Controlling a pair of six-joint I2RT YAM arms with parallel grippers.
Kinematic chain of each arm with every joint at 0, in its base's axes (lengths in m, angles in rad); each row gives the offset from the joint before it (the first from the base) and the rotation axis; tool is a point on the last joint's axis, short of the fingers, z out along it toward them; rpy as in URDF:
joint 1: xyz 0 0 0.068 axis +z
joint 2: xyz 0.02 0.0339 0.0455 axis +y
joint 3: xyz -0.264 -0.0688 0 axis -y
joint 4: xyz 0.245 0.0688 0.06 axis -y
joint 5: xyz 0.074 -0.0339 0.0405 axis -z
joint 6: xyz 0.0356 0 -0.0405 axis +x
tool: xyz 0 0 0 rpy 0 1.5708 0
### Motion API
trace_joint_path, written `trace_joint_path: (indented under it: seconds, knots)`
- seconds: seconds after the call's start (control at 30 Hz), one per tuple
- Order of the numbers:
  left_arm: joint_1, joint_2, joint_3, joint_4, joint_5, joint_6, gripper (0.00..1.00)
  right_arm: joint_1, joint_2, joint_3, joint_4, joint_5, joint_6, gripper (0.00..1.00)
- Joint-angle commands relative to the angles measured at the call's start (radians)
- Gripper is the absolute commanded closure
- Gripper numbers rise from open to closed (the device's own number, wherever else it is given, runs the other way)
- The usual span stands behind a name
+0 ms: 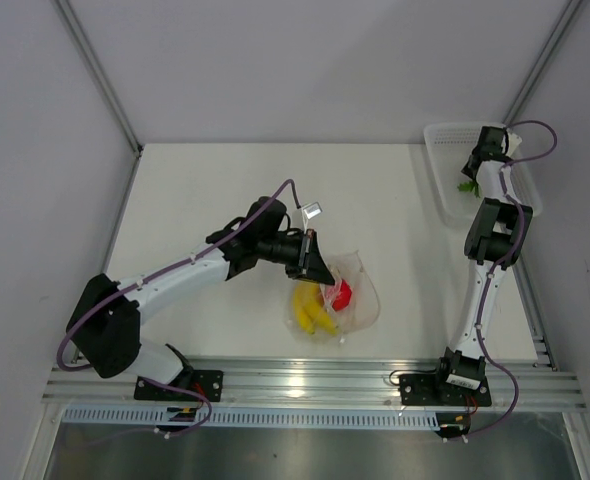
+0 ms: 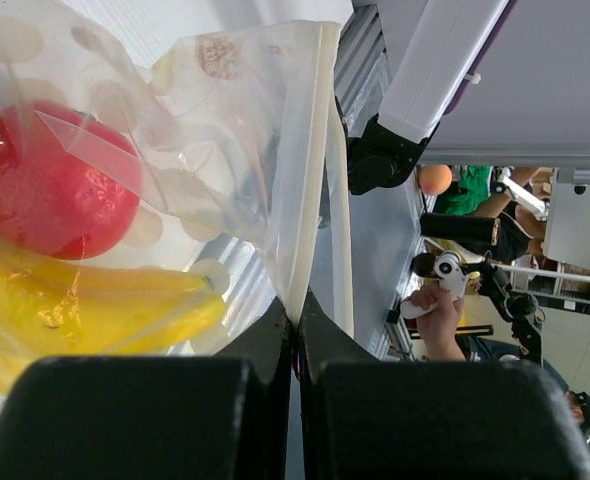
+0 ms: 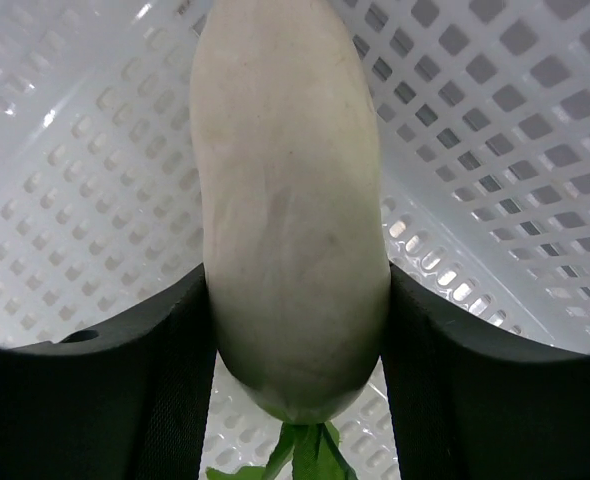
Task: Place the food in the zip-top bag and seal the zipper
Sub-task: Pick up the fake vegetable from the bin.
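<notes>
Left claw [image 2: 293, 318] pressed together on the edge of the zip-top bag [image 2: 245, 140], lower centre overhead; we count one banana bunch [image 2: 75, 305] and one red fruit [image 2: 45, 185] inside. Right claw [image 3: 295, 300] pinches one white radish [image 3: 290, 190] inside the mesh basket [image 3: 495, 150], upper right.

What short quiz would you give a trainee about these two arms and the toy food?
1. True or false: the white radish with green leaves lies inside the clear plastic zip-top bag.
2. The left tool pinches: A the bag's edge; B a spoon; C a cup.
3. Which two foods show inside the bag?
Key: 1 false, the radish lies in the white mesh basket, between the fingers of the right tool. 2 A. 3 the yellow banana bunch and the round red fruit.
</notes>
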Motion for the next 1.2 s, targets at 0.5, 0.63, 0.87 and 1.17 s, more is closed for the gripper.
trace_joint_path:
  seconds: [0.5,0.63,0.87,1.17]
  knots:
    - [0.007,-0.109,-0.065,0.027,-0.004,-0.033,1.0,0.013,-0.166,0.067,-0.149,-0.22,0.128,1.0]
    - [0.007,-0.141,-0.077,0.015,0.003,-0.033,1.0,0.045,-0.264,-0.021,-0.15,-0.264,0.182,1.0]
    - [0.007,-0.211,-0.109,0.029,-0.043,-0.036,0.99,0.152,-0.491,-0.233,-0.129,-0.255,0.205,1.0]
    - [0.01,-0.274,-0.155,-0.026,-0.083,-0.015,0.99,0.361,-0.867,-0.521,-0.134,-0.243,0.148,1.0]
